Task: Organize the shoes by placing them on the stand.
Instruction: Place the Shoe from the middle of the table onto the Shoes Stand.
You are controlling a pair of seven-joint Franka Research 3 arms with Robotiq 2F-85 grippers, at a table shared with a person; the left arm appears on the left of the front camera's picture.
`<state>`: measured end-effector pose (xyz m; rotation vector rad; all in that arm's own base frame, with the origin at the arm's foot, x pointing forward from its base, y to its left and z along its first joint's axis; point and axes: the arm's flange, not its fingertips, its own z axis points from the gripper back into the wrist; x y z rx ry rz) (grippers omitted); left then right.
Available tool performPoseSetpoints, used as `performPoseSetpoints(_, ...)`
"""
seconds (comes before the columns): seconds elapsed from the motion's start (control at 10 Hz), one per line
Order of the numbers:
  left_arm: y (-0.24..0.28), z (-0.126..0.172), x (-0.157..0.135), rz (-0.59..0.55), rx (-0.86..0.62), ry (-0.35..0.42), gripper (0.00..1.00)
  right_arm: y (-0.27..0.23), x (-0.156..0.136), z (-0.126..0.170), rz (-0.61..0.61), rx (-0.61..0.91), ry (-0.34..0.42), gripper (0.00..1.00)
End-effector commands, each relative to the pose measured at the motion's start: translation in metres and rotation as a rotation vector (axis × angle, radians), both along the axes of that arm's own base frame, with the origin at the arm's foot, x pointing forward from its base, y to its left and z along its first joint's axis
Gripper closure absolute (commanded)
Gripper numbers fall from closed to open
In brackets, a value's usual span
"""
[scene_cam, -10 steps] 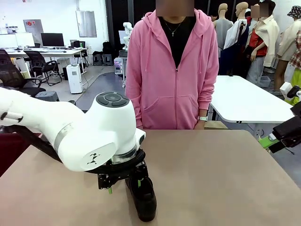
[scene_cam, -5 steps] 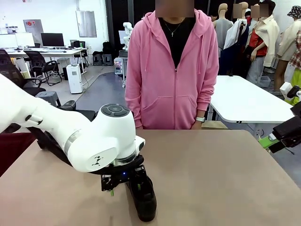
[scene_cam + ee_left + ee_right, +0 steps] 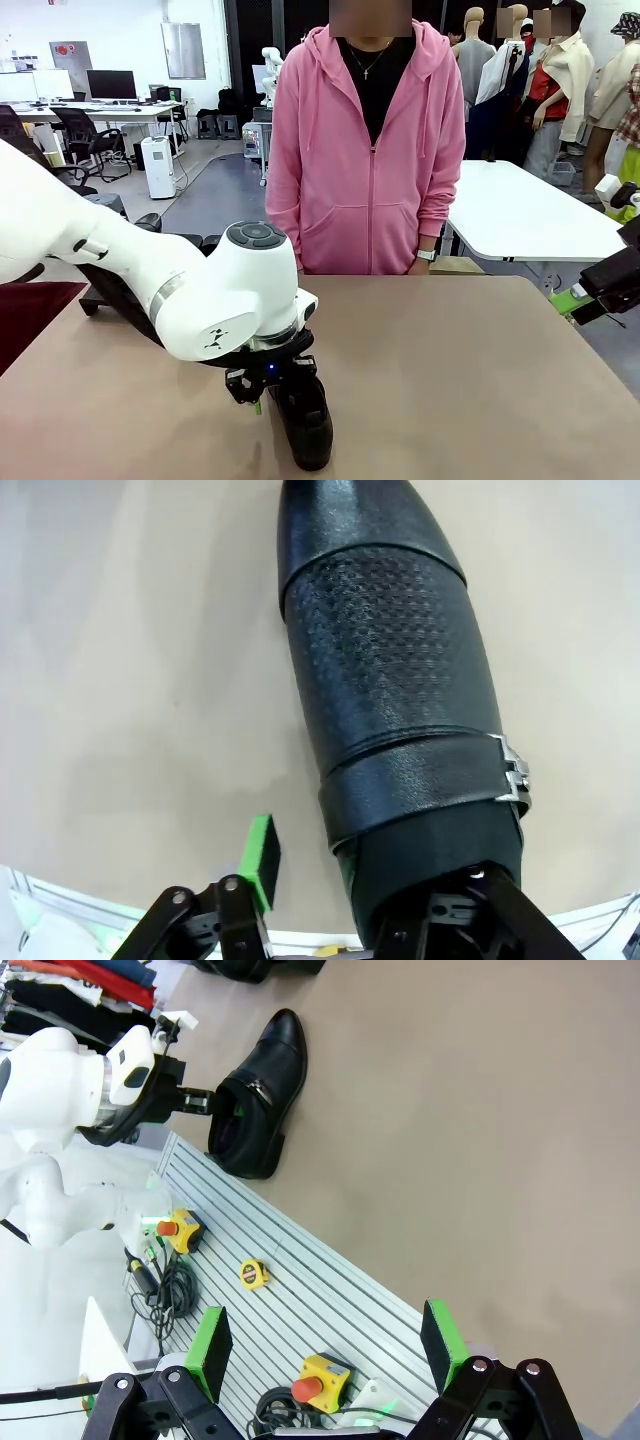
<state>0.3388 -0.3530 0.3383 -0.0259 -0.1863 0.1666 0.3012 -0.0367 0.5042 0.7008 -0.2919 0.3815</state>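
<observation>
Black leather is what you see under your left arm: one shoe (image 3: 305, 425) lies on the tan surface (image 3: 470, 380) near the robot's edge, a little left of the middle. Its long axis runs roughly from the far side toward the robot, with the rounded toe pointing at the far edge. In the left wrist view the toe sits at the top, the textured vamp and a strap with a small metal buckle below it, and the heel opening lies down by the gripper. The right wrist view shows the same shoe (image 3: 255, 1095) on its sole, upright.

Your left arm reaches in from the left, bent at the wrist, and the left gripper (image 3: 272, 392) points down at the heel end. One green pad (image 3: 261, 862) stands free beside the shoe; the other finger seems to sit at or inside the heel opening, though you cannot tell whether the jaws have clamped.

Your right gripper (image 3: 327, 1342) hangs off the right side of the surface with its pads wide apart, holding nothing. A person in a pink hoodie (image 3: 365, 150) stands at the far side.
</observation>
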Motion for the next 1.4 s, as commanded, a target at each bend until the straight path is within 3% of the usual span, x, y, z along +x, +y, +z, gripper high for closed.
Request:
performPoseSetpoints(0.0, -0.002, 0.001, 0.002, -0.052, 0.001, -0.038, 1.00, -0.003, 0.000, 0.001, 0.019, 0.007, -0.017, 0.00)
performPoseSetpoints(0.8, -0.013, 0.049, -0.045, -0.405, -0.060, -0.078, 1.00, -0.003, 0.000, 0.001, 0.019, 0.007, -0.017, 0.00)
performPoseSetpoints(1.1, 0.018, 0.108, -0.083, -0.646, -0.037, -0.153, 1.00, -0.003, 0.000, 0.001, 0.019, 0.007, -0.017, 0.00)
performPoseSetpoints(1.3, 0.050, 0.136, -0.105, -0.619, -0.027, -0.248, 1.00, -0.003, 0.000, 0.001, 0.019, 0.007, -0.017, 0.00)
